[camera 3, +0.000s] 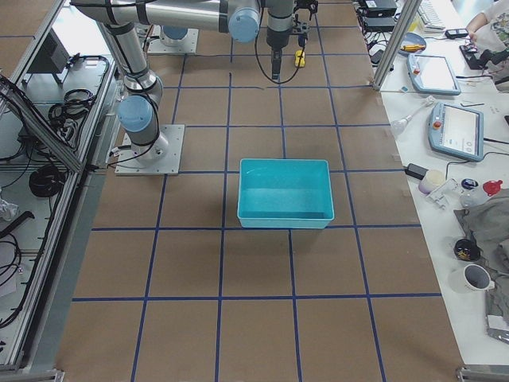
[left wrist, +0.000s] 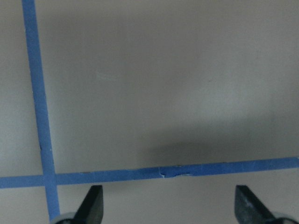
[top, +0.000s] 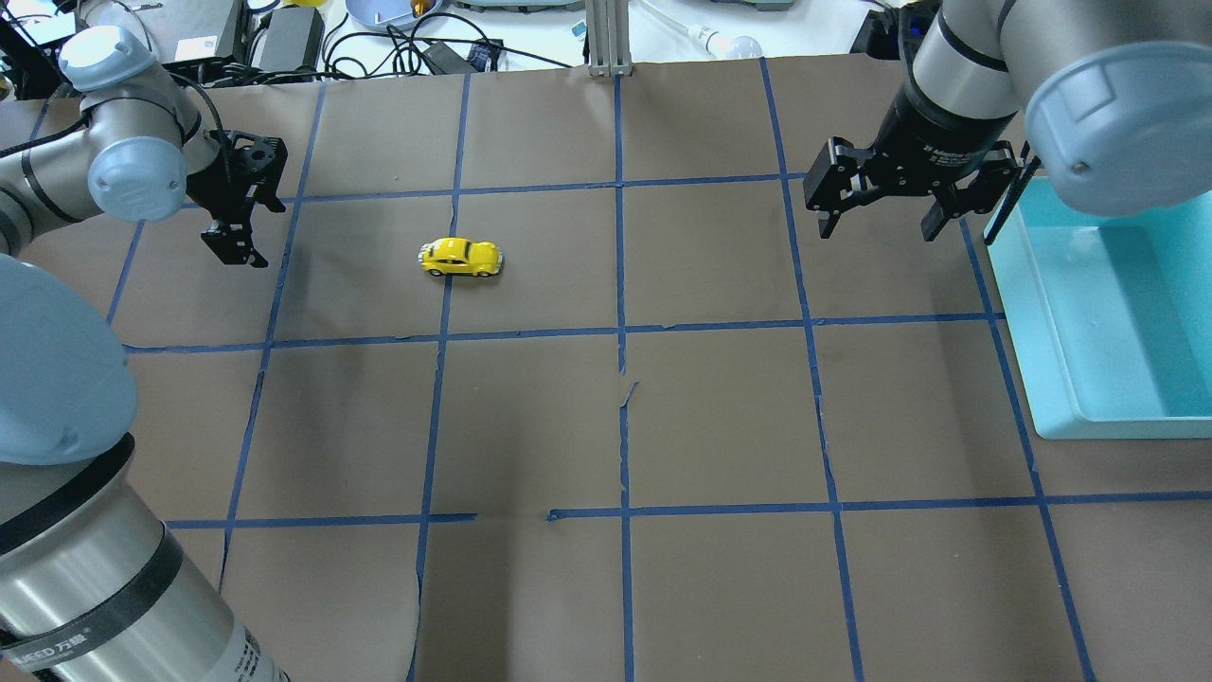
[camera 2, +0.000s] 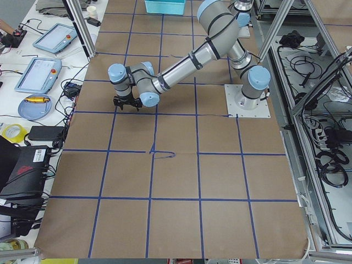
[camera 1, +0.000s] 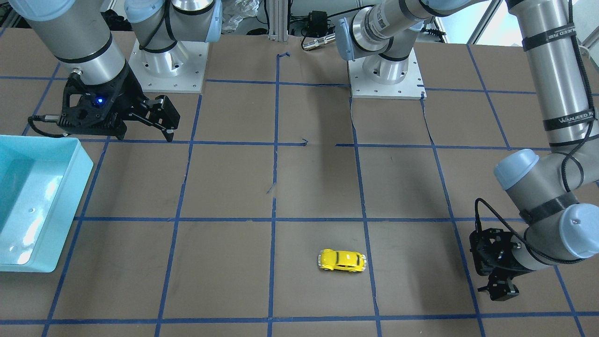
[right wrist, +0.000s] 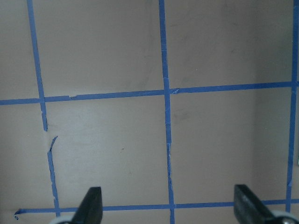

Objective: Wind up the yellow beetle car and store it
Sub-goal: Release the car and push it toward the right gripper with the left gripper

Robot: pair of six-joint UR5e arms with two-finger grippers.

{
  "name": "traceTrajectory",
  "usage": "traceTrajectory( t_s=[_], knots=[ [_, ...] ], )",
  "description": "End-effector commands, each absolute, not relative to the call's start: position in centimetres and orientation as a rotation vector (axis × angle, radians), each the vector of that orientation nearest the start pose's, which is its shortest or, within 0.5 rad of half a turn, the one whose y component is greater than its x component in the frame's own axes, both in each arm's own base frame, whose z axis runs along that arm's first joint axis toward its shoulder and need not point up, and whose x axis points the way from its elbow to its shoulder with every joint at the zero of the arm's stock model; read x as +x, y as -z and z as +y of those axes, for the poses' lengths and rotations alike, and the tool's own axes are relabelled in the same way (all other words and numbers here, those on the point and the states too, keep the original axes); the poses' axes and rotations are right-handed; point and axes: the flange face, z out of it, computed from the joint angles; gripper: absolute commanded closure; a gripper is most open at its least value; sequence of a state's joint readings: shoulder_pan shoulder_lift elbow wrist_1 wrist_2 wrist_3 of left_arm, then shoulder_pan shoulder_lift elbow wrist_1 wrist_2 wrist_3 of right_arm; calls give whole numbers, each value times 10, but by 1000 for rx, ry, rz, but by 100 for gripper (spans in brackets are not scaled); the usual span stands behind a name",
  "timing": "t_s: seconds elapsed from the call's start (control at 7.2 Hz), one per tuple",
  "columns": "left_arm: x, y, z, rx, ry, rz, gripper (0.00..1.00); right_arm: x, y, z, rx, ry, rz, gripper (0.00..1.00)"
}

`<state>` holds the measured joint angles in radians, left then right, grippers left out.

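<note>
The yellow beetle car stands on its wheels on the brown table, in the far left part of the overhead view. It also shows small in the exterior right view. My left gripper hangs low over the table to the left of the car, a few car lengths away. It is open and empty, with only paper and blue tape between its fingers in the left wrist view. My right gripper is open and empty, above the table beside the bin's far corner. The right wrist view shows only bare table.
An empty teal bin sits at the table's right side, shown at the left in the front-facing view. Blue tape lines grid the brown paper. The arm bases stand at the robot's edge. Cables and gear lie beyond the far edge.
</note>
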<state>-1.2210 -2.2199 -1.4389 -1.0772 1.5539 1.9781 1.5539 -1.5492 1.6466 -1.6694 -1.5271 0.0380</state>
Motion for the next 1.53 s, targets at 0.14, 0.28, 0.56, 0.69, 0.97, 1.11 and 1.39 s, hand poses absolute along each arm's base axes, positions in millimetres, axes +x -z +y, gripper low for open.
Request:
traceTrajectory(
  t_s=[0.14,0.28,0.56,0.69,0.97,1.11,1.39],
  knots=[
    [101,-216,-695,-2137,-5,-2260,0,129,-449,-501,83,-1,3098,0],
    [82,-238,-691,-2014,8,-2355,0,129,-449,-501,86,-1,3097,0],
    [28,-302,-669,-1740,20,-2536,0,128,-449,-501,86,-5,3101,0],
    [-6,-340,-654,-1572,13,-2661,0,126,-447,-502,91,-12,3102,0],
    [-77,-412,-612,-1156,-5,-2897,0,108,-447,-506,107,-18,3103,0],
    [-108,-440,-589,-1044,-26,-2949,0,89,-448,-507,65,-24,3142,0],
    [-132,-485,-545,-648,-34,-3047,0,81,-458,-507,-10,-23,3231,0]
  ],
)
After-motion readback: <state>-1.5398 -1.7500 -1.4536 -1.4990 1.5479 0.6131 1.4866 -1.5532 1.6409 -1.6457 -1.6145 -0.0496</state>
